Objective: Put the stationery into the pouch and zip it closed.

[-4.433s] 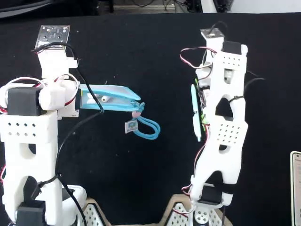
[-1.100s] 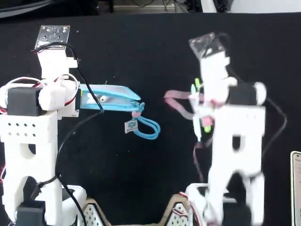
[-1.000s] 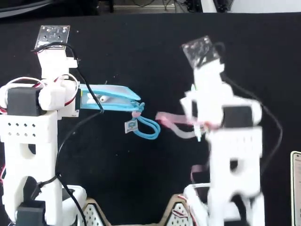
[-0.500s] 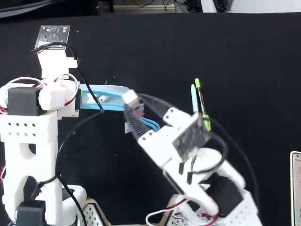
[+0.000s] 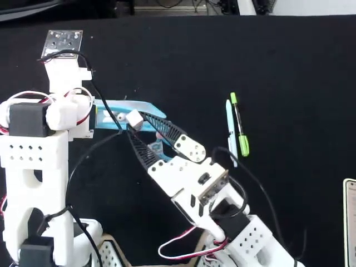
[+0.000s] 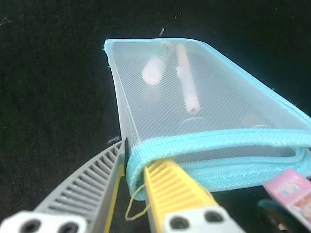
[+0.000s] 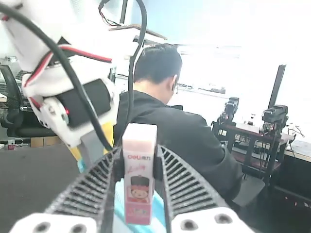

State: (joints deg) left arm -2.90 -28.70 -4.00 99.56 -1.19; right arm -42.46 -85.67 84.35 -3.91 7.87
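The left hand (image 6: pixel 129 162) is clenched on the zip edge of the pouch (image 6: pixel 214 92), with a black cable (image 5: pixel 109 115) crossing it. The right hand (image 7: pixel 139 153) grips an eraser (image 7: pixel 139 189) right at the pouch. Two pens (image 5: pixel 240 130) lie well apart from it on the bench (image 5: pixel 300 67).

On eraser (image 7: pixel 139 174): red print above cartoon figure; wording seemingly illegible.

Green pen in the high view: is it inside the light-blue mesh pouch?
No, the green pen lies on the black table, apart from the pouch.

Pouch (image 5: pixel 146 107) zipper end mostly hidden under right tool (image 5: pixel 133 122)
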